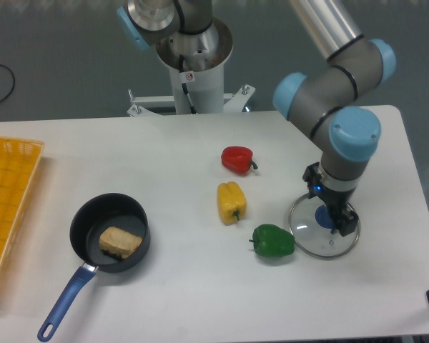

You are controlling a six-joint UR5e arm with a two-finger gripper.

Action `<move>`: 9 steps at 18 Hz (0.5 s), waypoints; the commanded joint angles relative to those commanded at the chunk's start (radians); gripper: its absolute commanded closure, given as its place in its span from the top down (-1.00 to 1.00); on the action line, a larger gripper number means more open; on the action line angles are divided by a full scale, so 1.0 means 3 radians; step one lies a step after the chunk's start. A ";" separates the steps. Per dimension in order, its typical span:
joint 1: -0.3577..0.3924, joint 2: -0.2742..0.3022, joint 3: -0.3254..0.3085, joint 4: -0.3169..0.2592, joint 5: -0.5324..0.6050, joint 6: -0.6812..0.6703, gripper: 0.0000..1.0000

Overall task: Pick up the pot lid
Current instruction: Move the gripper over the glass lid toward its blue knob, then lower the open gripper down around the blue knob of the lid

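Observation:
The open gripper (329, 198) hangs over the back right part of the pot lid, its fingers spread apart with nothing visible between them. Flat on the table at the right lies the round pot lid (316, 242), see-through with a thin rim. Its blue knob (324, 217) faces up, just left of the right-hand fingertip in the view. Part of the lid's back right edge is covered by the gripper. I cannot tell how high the fingertips are above the lid.
A green pepper (273, 241) lies close to the lid's left side. Farther left is a yellow pepper (232, 202), with a red pepper (237, 159) behind it. A black pan (83, 227) with a brown item inside stands left, beside an orange crate (11, 207).

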 joint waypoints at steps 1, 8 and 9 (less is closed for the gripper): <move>0.0010 -0.0010 0.0000 0.0030 0.0000 0.0031 1.00; 0.0082 -0.0056 -0.0041 0.0046 0.0005 0.0031 1.00; 0.0082 -0.0067 -0.0041 0.0046 0.0005 0.0031 1.00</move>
